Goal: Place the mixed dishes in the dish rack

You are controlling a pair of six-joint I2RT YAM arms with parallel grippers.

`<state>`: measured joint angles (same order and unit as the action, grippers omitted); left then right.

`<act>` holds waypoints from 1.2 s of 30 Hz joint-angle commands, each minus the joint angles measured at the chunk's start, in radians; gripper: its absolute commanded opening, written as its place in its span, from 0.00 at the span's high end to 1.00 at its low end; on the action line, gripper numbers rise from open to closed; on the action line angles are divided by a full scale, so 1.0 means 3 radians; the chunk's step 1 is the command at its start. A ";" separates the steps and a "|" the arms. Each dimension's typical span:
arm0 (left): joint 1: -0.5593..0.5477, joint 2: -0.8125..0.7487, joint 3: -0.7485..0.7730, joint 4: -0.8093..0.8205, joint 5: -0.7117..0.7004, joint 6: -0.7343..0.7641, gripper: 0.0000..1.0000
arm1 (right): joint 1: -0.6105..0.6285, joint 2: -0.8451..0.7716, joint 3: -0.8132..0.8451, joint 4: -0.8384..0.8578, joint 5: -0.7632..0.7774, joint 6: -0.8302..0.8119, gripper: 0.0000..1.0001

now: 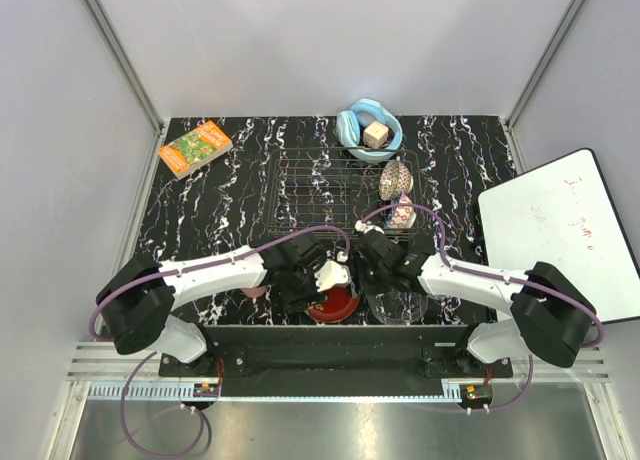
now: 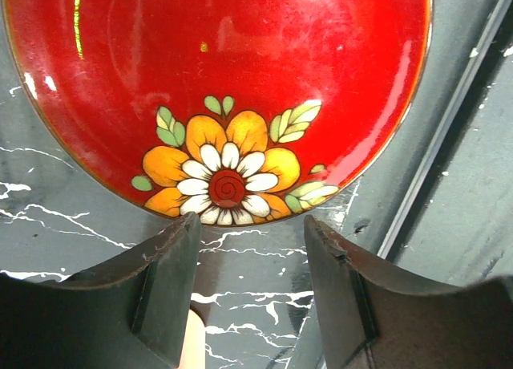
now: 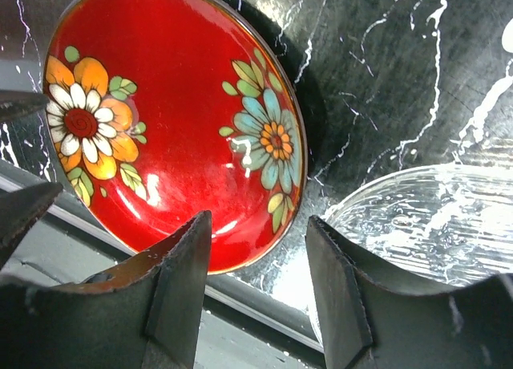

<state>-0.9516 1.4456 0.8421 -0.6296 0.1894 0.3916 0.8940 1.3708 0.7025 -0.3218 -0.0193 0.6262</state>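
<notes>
Step in hand: taking up the red floral plate (image 3: 172,120). As I judge it, neither arm has it yet.
Plate position: flat on the table (image 1: 230,210), at its near edge, between the two arms. Whether the rim overhangs the edge I cannot tell.
Left gripper (image 2: 252,233): jaws roughly half spread with nothing between them, only bare table. The flowered rim of the plate lies just ahead of the tips.
Right gripper (image 3: 256,225): about the same gap, also holding nothing. The plate's rim shows in the gap, but I cannot tell whether the pads are level with it or above it.
Neighbour: the clear glass bowl (image 3: 433,216) sits just beside the plate on the right arm's side, apart from it.
Dish rack (image 1: 300,195): further back on the table, well apart from the plate.
How I would do it: use one arm only. The two wrists are crowded over one dish, so I would have the other arm stand off.
Grip: one pad goes under the rim and one over it. The glaze looks slick and the dish shallow, so I would bite deep past the lip before closing.
Approach: come in low and slightly tilted, so the lower finger slides under the rim without pushing the plate along.
Watch: the plate could skid toward the glass bowl or off the near edge.
Carry: lift clear of the bowl first, then swing back to the rack.
</notes>
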 commanded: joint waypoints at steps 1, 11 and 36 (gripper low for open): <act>0.0007 -0.0017 -0.0004 0.0125 -0.0125 0.0009 0.42 | 0.0022 -0.0136 -0.0041 -0.0017 -0.0007 0.0019 0.42; 0.0007 0.0044 -0.0204 0.0360 -0.0197 0.0014 0.43 | 0.0022 -0.0034 0.0072 -0.0011 -0.0013 -0.0057 0.42; 0.0063 -0.0007 -0.0286 0.0447 -0.0064 0.0142 0.47 | 0.0022 0.0350 0.0067 0.0822 -0.0386 0.0091 0.44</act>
<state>-0.9459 1.4422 0.7761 -0.5385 0.1768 0.4057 0.8948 1.4746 0.7197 -0.1864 -0.0967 0.6353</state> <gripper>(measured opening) 0.536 0.575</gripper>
